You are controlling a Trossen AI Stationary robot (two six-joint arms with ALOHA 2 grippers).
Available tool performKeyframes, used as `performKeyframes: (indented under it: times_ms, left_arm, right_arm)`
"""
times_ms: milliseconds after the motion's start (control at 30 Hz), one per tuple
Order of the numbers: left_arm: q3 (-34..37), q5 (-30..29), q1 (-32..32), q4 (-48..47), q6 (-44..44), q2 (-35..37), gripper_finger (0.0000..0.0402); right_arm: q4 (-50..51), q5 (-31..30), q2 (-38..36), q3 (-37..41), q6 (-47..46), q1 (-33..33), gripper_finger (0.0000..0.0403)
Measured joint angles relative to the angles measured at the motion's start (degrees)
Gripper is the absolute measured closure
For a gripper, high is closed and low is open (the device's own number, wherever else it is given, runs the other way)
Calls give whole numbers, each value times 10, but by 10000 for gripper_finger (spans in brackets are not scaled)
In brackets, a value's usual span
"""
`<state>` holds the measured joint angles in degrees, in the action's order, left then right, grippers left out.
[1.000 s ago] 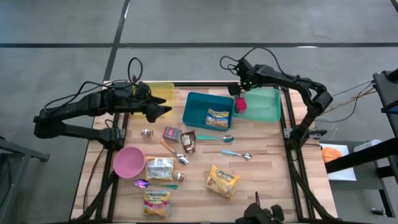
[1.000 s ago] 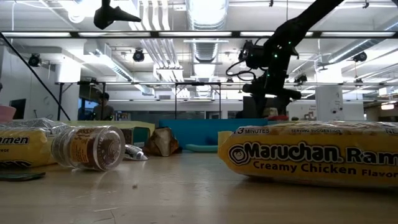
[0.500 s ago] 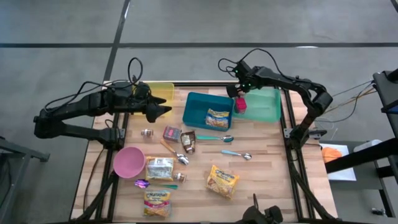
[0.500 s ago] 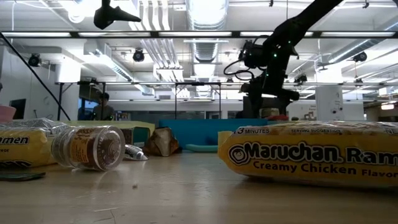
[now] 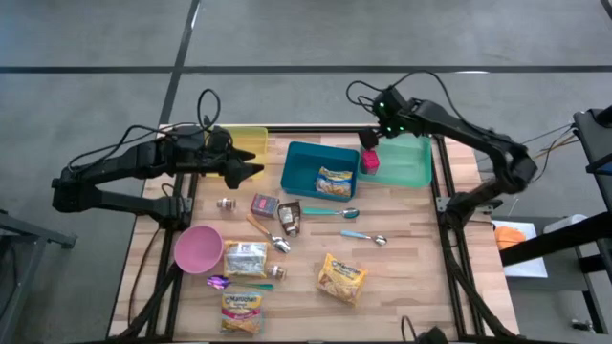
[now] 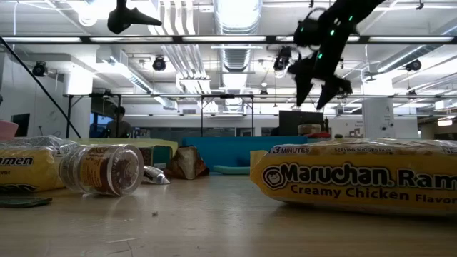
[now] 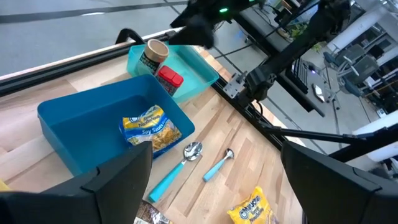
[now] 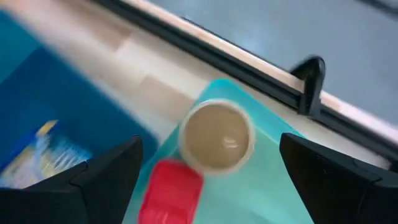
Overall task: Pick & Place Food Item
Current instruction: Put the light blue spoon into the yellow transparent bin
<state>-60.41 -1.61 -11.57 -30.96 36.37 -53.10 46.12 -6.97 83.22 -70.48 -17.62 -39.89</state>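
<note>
Teal bin (image 5: 411, 172) at the far right of the counter (image 5: 411, 258) held a brown-lidded jar (image 7: 153, 55) standing upright and a red-capped item (image 5: 369, 161) just beside it, both in the corner nearest the blue bin (image 5: 304, 161). Blue bin held one yellow ramen packet (image 5: 334, 181). Yellow bin (image 5: 251, 139) at far left; contents not discernible.

Right tool (image 6: 318, 89) hung above the teal bin's corner, fingers spread, holding nothing. Left tool (image 5: 251, 170) hovered near the yellow bin, fingers spread, empty.

Loose on the counter: pink bowl (image 5: 197, 248), two teal-handled spoons (image 5: 331, 212), small jars, more ramen packets (image 5: 342, 277).

Right wrist view looked straight down on the jar's lid (image 8: 216, 135); in the high view the arm covered the jar. Low view was blocked in front by a Maruchan Creamy Chicken packet (image 6: 357, 177) and a jar lying on its side (image 6: 100, 169); a person (image 6: 118, 123) stood in the room behind.
</note>
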Motion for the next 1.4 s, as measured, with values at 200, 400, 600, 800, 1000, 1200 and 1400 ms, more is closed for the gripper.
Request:
performKeyframes:
  times_ms: [200, 400, 600, 800, 1000, 1200, 1400]
  left_arm:
    - [19, 2, 0, -3, -1, 0, 41]
    - [36, 1, 0, 4, -2, -8, 41]
    - [38, 1, 0, 17, -14, -12, 41]
    - [38, 2, 0, 16, -39, -12, 41]
    - [63, 5, 0, 30, -90, -14, 41]
    - [96, 28, 0, 73, -88, -15, 41]
    - [103, 29, 0, 75, -80, -15, 41]
  right_arm:
    - [53, 27, -82, 2, 91, 110, 29]
    - [108, 23, -105, 12, 71, 264, 29]
    - [142, 6, -102, 36, 1, 394, 29]
    - [134, 1, -97, 84, -53, 477, 29]
    - [107, -7, -71, 143, -89, 518, 29]
    - [43, -7, -17, 171, -82, 540, 29]
    - [11, -2, 44, 167, -58, 549, 29]
